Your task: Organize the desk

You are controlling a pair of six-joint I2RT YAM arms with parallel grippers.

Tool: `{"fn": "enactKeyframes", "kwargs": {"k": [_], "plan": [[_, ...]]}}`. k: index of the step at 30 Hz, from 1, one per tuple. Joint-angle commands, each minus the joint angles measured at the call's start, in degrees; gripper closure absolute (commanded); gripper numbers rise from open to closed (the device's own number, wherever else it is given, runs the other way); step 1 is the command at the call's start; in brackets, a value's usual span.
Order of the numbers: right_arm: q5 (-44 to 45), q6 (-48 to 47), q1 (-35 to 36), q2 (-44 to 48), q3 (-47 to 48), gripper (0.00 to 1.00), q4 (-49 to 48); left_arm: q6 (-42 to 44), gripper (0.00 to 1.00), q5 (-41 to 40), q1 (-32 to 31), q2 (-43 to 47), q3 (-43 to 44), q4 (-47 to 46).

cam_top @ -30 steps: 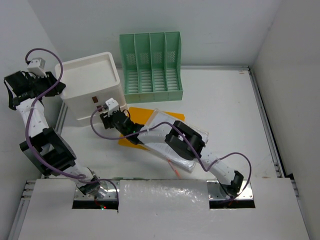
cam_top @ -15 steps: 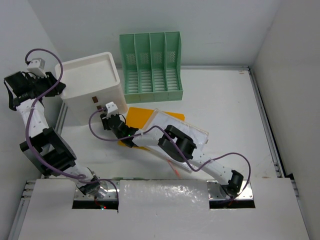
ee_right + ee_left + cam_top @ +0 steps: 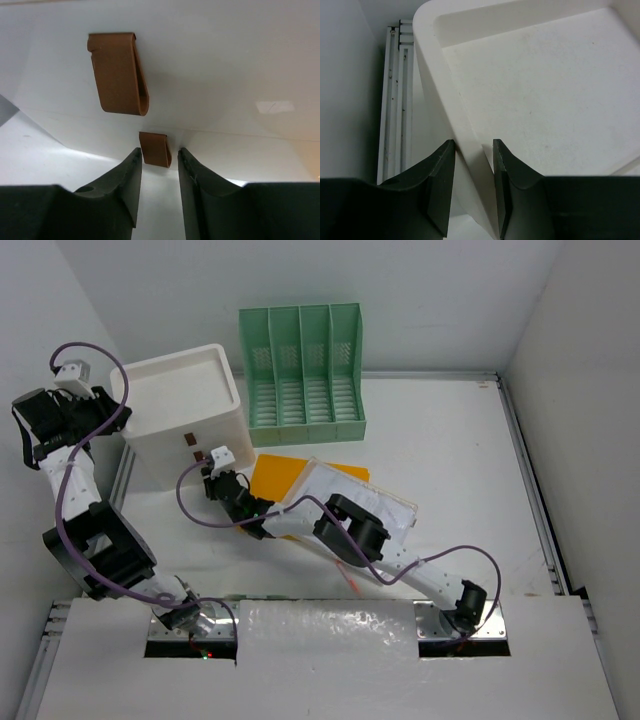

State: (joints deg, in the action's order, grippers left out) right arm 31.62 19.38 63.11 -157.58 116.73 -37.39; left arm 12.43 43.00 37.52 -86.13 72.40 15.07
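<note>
Left gripper (image 3: 473,146) clamps the drawer box (image 3: 436,100) wall. Next, we should close the right gripper (image 3: 159,151)'s parted jaws on the lower handle (image 3: 154,145).

- I find no text, number, brand or sign that I can read in any of my three views.
- The white box (image 3: 545,90), seen close from both my wrists, shows only plain surfaces.
- The white sheet (image 3: 385,502) lying on the desk (image 3: 450,440) is too small in the top view for me to tell whether it bears any print.
</note>
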Motion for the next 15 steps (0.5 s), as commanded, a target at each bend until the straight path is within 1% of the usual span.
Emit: {"fn": "enactKeyframes", "kwargs": {"k": [1, 2, 4, 5, 9, 10, 11, 12, 13, 14, 15], "plan": [[5.46, -1.09, -2.12, 0.34, 2.72, 0.68, -10.67, 1.20, 1.00, 4.46, -1.31, -2.91, -5.43, 18.15], [5.65, -0.75, -2.20, -0.01, 3.15, 0.71, -10.69, 1.11, 1.00, 4.37, -1.31, -2.82, -5.69, 17.98], [5.30, 0.83, -2.55, -0.80, 4.82, 0.74, -8.76, 0.94, 1.00, 4.19, -1.31, -2.64, -5.78, 17.45], [5.39, 1.10, -2.82, -1.67, 6.39, 0.79, -8.32, 0.85, 1.00, 4.45, -1.31, -2.90, -5.52, 17.62], [5.65, 1.89, -2.82, -2.21, 7.02, 0.85, -8.75, 0.50, 1.00, 4.98, -1.31, -3.08, -5.43, 17.36], [5.30, 2.15, -2.82, -2.29, 7.11, 0.85, -8.67, 0.41, 1.00, 4.90, -1.31, -3.08, -5.43, 17.19], [4.43, 2.68, -2.82, -2.30, 6.94, 0.84, -8.58, 0.32, 1.00, 4.81, -1.22, -3.08, -5.43, 17.10], [3.81, 3.12, -2.82, -2.21, 6.50, 0.80, -8.58, 0.41, 1.00, 4.81, -1.22, -3.17, -5.34, 17.10], [3.54, 3.73, -2.73, -1.77, 5.89, 0.67, -8.84, 0.41, 1.00, 4.81, -1.22, -3.26, -5.34, 17.10], [3.71, 4.96, -2.73, -1.59, 5.18, 0.62, -9.28, 0.41, 1.00, 4.90, -1.31, -3.26, -5.34, 17.10], [4.15, 5.67, -2.73, -1.59, 4.39, 0.58, -9.72, 0.32, 1.00, 4.98, -1.31, -3.34, -5.43, 17.18]]}}
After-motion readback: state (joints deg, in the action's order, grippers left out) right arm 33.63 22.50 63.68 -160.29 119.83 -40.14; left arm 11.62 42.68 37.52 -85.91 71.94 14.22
